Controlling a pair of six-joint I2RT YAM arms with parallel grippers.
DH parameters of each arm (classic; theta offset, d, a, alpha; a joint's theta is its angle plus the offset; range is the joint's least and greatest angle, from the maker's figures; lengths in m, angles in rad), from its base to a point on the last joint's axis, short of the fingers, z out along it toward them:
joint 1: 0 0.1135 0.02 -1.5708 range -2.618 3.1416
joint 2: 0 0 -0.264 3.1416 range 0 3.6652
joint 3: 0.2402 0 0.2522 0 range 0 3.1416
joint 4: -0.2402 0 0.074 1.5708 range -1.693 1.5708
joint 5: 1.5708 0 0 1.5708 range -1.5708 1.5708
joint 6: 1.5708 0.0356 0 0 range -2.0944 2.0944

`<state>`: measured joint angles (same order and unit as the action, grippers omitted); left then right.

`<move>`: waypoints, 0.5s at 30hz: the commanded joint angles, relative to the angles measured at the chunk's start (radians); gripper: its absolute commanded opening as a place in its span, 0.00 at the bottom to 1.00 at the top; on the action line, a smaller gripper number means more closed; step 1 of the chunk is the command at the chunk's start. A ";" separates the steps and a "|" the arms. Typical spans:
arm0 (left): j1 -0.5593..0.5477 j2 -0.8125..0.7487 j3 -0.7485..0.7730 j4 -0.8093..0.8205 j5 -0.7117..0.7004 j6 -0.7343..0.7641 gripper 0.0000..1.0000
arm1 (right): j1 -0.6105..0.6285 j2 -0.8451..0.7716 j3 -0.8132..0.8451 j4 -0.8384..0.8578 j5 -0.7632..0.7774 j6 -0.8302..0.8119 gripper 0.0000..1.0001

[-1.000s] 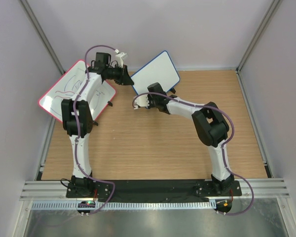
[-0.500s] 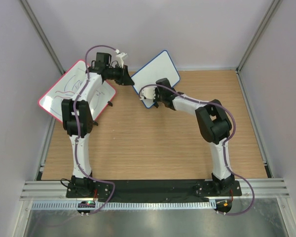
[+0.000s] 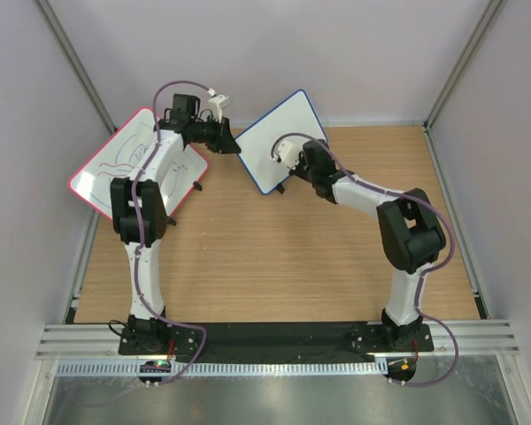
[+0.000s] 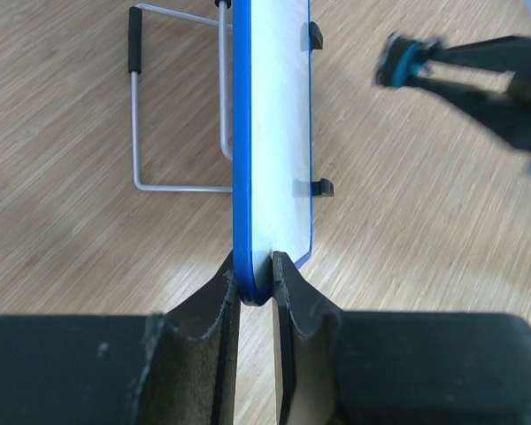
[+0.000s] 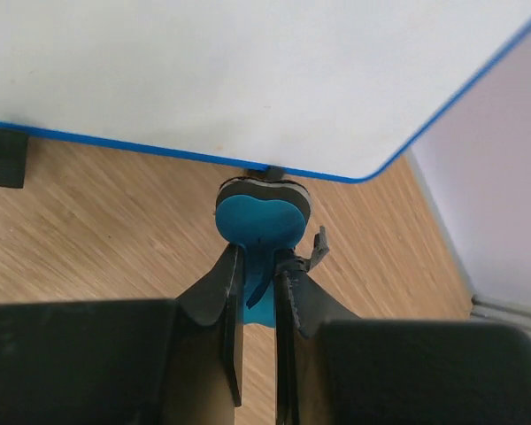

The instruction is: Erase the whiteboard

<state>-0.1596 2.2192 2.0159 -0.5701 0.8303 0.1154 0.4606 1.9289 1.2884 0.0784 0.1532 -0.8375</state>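
The blue-framed whiteboard (image 3: 281, 140) stands tilted at the back of the table. Its face looks blank in the right wrist view (image 5: 248, 80). My left gripper (image 3: 233, 144) is shut on its left edge; the left wrist view shows the blue frame (image 4: 244, 177) pinched between the pads at the gripper (image 4: 255, 276). My right gripper (image 3: 283, 158) is shut on a blue eraser (image 5: 262, 221) and holds its felt end at the board's lower blue edge. The eraser also shows in the left wrist view (image 4: 398, 62).
A larger red-framed whiteboard (image 3: 115, 155) with scribbles leans at the back left, behind my left arm. Its wire stand (image 4: 159, 106) rests on the wooden table (image 3: 274, 257). Grey walls close the back and both sides.
My right arm has stretched back and to the right, carrying the eraser from below the board's lower left corner towards the right end of its lower edge. The board stands about as tilted as before. The left gripper kept its hold.
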 commanded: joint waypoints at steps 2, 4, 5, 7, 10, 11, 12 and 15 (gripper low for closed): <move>-0.028 0.034 0.020 -0.074 -0.037 0.066 0.00 | -0.066 -0.172 -0.037 0.000 -0.037 0.349 0.01; -0.028 0.039 0.024 -0.076 -0.037 0.058 0.00 | -0.088 -0.200 -0.038 -0.058 -0.023 0.482 0.01; -0.029 0.040 0.027 -0.076 -0.040 0.055 0.00 | -0.117 -0.202 -0.031 -0.150 -0.012 0.530 0.01; -0.031 0.043 0.032 -0.076 -0.040 0.049 0.03 | -0.154 -0.189 0.000 -0.230 0.012 0.679 0.01; -0.031 0.048 0.038 -0.076 -0.040 0.029 0.05 | -0.249 -0.171 0.002 -0.344 0.055 0.776 0.01; -0.029 0.051 0.043 -0.074 -0.039 0.024 0.06 | -0.293 -0.157 -0.003 -0.371 0.057 0.819 0.01; -0.031 0.054 0.044 -0.074 -0.036 0.020 0.07 | -0.319 -0.147 -0.009 -0.384 0.055 0.834 0.01; -0.035 0.062 0.063 -0.074 -0.037 -0.014 0.06 | -0.385 -0.107 -0.012 -0.419 0.045 0.874 0.01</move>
<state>-0.1654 2.2391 2.0571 -0.5903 0.8288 0.0895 0.1246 1.7962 1.2770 -0.2443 0.1822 -0.0975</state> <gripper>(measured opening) 0.172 0.175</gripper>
